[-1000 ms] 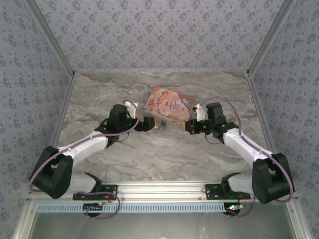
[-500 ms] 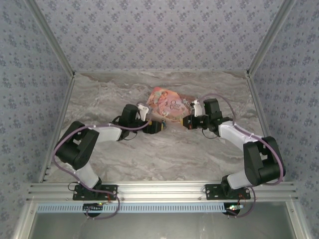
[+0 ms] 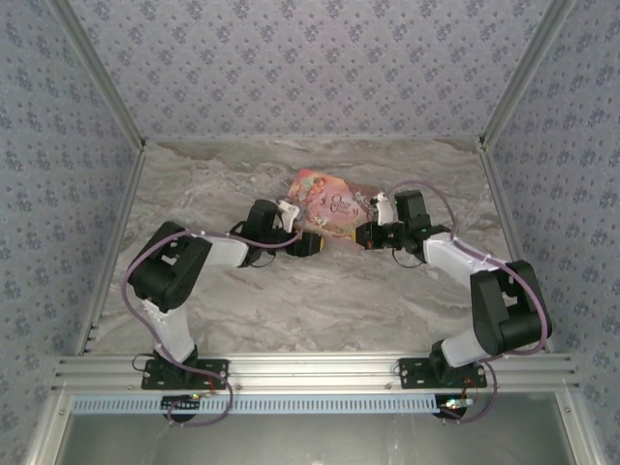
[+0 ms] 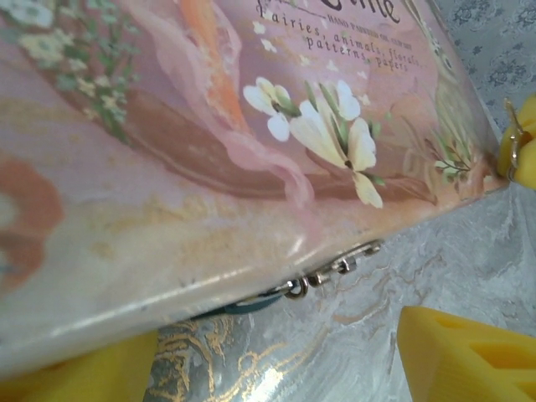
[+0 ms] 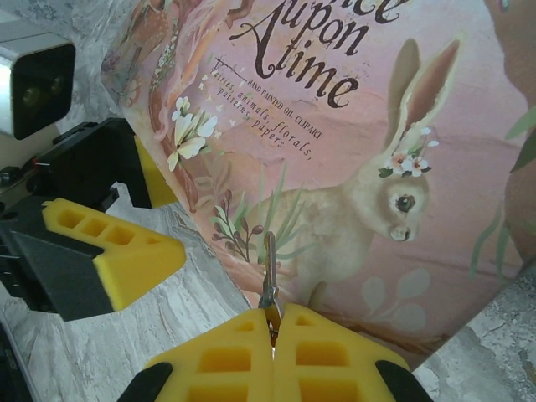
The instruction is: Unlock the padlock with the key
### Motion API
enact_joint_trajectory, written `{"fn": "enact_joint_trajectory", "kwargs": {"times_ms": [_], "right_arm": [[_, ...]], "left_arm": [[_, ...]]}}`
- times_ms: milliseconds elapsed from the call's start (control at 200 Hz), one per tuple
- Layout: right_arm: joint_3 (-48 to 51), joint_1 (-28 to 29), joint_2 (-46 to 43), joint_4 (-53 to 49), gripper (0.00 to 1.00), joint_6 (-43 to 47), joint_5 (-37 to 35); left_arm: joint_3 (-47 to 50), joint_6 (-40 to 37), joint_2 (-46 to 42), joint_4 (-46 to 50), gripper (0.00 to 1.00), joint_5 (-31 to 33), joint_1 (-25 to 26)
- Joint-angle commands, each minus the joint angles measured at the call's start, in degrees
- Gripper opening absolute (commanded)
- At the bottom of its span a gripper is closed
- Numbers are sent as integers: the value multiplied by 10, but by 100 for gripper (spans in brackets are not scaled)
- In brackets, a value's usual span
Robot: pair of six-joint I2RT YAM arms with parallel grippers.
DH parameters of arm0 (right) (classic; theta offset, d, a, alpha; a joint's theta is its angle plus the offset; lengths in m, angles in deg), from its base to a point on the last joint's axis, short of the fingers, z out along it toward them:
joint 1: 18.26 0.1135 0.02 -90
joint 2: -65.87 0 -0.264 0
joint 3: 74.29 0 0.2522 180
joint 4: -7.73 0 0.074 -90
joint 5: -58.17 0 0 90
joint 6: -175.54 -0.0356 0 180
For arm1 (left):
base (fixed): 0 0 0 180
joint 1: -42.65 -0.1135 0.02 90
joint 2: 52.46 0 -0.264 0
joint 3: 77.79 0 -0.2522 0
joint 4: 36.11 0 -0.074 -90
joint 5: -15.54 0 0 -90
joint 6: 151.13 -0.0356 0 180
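The padlock (image 4: 251, 305) shows as a thin teal sliver under the front edge of the pink picture box (image 3: 329, 205), beside a small metal hasp (image 4: 339, 268). My left gripper (image 3: 308, 243) is low at that edge and open. Its yellow fingers (image 4: 465, 356) stand wide apart on either side of the padlock and touch nothing. My right gripper (image 5: 273, 322) is shut on the key (image 5: 269, 270). The key's thin metal blade sticks up from the pinched pads, in front of the box's rabbit picture. The left gripper's fingers (image 5: 113, 243) sit just left of the key.
The pink box (image 5: 360, 142) lies flat on the marble-patterned table (image 3: 320, 300), filling the space behind both grippers. Patterned walls (image 3: 87, 145) close in the left, right and back. The aluminium rail (image 3: 310, 368) with both arm bases runs along the near edge.
My left arm has folded and carried its gripper right, up against the box's front edge, with its jaws narrowing a little. My right gripper has shifted slightly toward the back, still shut on the key.
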Motion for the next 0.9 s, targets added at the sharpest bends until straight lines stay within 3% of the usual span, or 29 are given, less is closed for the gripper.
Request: {"fn": "enact_joint_trajectory", "kwargs": {"times_ms": [0,240,899], "right_arm": [[4,5,15,-30,0,-11,-34],[2,9,16,-28,0,-12,-39],[0,21,27,-9,0,-23,-39]], "left_arm": [[-15,-14,14,-34,74,-8,3],[-4,-5,25,-75,70,-7,7],[-25,4,39,-52,58,25,28]]}}
